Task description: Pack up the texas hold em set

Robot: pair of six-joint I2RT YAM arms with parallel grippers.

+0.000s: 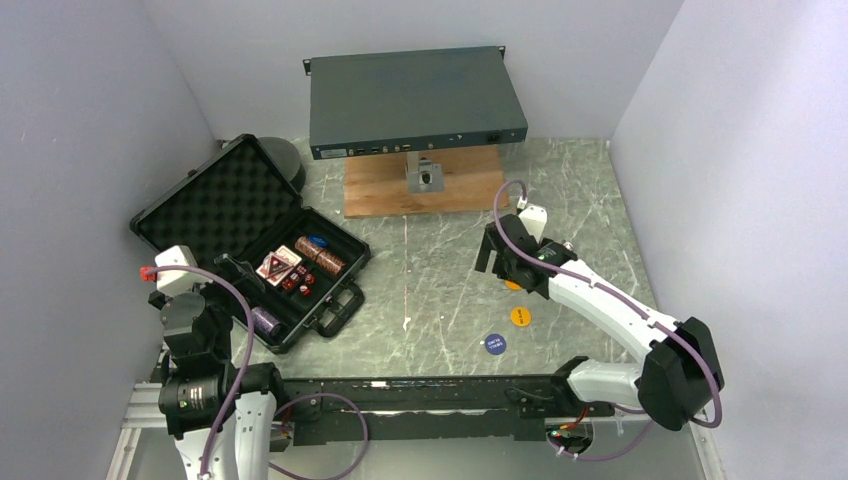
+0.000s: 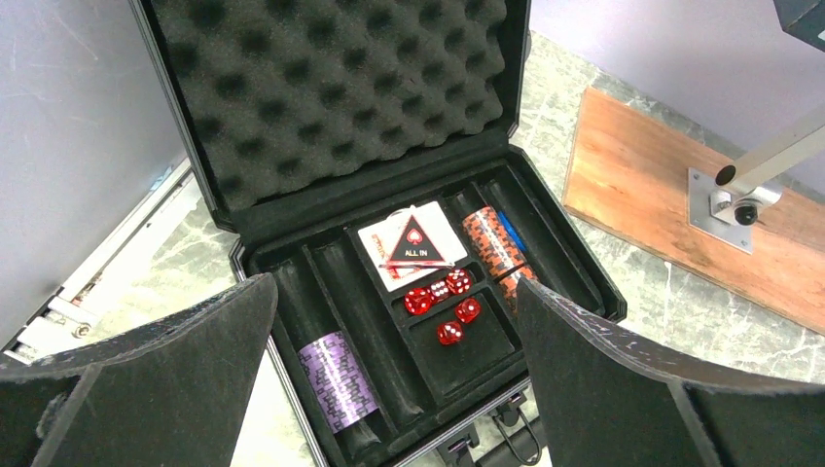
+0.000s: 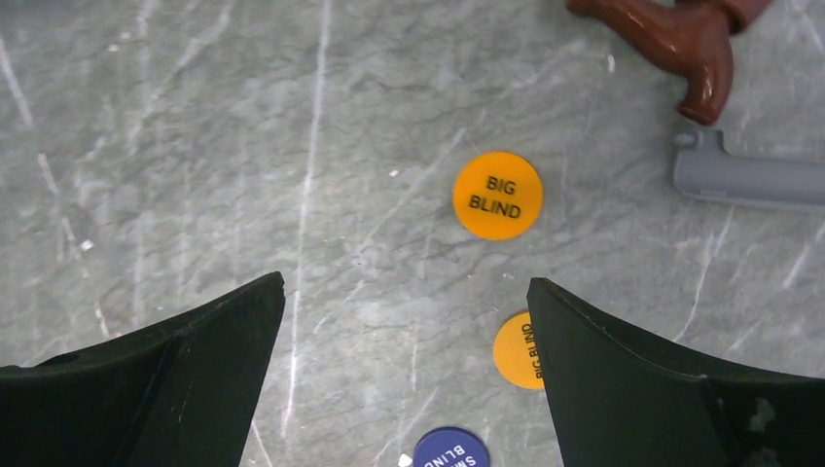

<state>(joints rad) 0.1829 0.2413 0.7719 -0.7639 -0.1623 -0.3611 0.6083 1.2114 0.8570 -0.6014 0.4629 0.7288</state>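
Note:
The black briefcase [image 1: 200, 215] lies open at the left with its foam lid [image 2: 331, 97] up. In its tray are a red card deck [image 2: 413, 243], several red dice [image 2: 443, 302], a brown chip roll [image 2: 491, 243], a purple chip roll [image 2: 338, 379] and a blue disc [image 1: 317, 241]. My left gripper [image 2: 396, 282] hovers open over the tray's near side, empty. On the table lie two orange discs [image 3: 497, 195] [image 3: 514, 348] and a blue disc [image 3: 448, 449]. My right gripper [image 3: 405, 280] is open above them, its right finger [image 3: 662, 389] covering part of the nearer orange disc.
A big grey metal box [image 1: 415, 100] stands on a post over a wooden board [image 1: 380, 190] at the back. A black round spool [image 1: 285, 160] sits behind the case lid. A reddish-brown curved piece [image 3: 696, 39] and a grey bar [image 3: 749, 180] show beyond the discs.

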